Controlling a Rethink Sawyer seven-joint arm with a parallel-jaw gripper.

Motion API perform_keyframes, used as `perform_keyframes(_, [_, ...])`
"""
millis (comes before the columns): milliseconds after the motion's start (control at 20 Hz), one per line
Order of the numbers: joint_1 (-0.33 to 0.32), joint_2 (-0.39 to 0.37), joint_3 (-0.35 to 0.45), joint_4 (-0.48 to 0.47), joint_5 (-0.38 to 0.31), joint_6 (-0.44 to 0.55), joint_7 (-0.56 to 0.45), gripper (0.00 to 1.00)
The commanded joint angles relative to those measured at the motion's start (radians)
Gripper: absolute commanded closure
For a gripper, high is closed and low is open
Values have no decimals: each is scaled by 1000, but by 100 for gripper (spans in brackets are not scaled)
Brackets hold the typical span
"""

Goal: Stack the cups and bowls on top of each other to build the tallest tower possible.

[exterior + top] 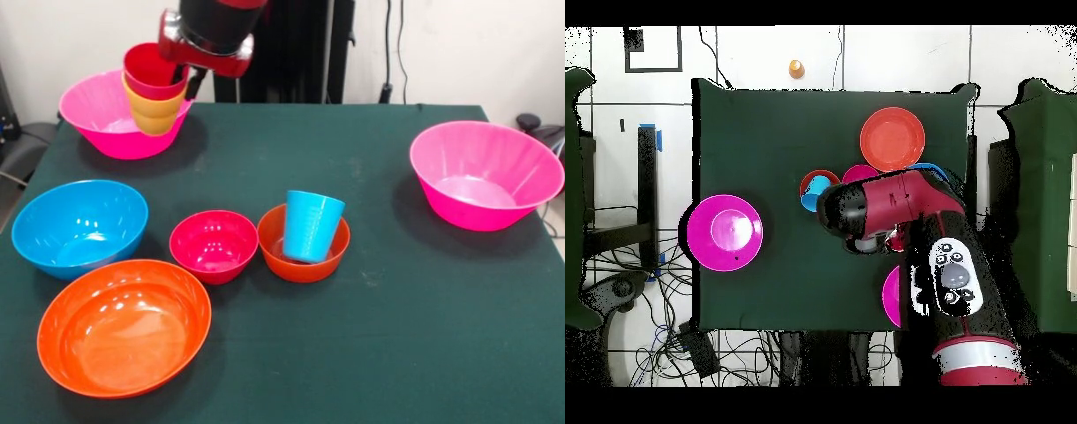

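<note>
My gripper is at the far left, at the rim of the red cup. It looks shut on that rim. The red cup is nested in an orange cup, with a yellowish rim between them. This stack hangs at the near rim of a large pink bowl; I cannot tell if it touches. The blue cup leans inside the small orange bowl. The crimson bowl, blue bowl and wide orange bowl stand at the front left. In the overhead view the arm hides the gripper.
The second large pink bowl stands alone at the right, and shows in the overhead view at the left. The overhead view also shows the wide orange bowl, the blue cup and a small orange thing on the floor beyond the table.
</note>
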Motion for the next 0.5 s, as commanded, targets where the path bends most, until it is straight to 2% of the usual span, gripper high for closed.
perform_keyframes(50, [9,43,42,-79,92,38,50,100])
perform_keyframes(300, [5,85,36,-38,193,-20,96,100])
perform_keyframes(500, [23,77,22,-12,259,10,120,100])
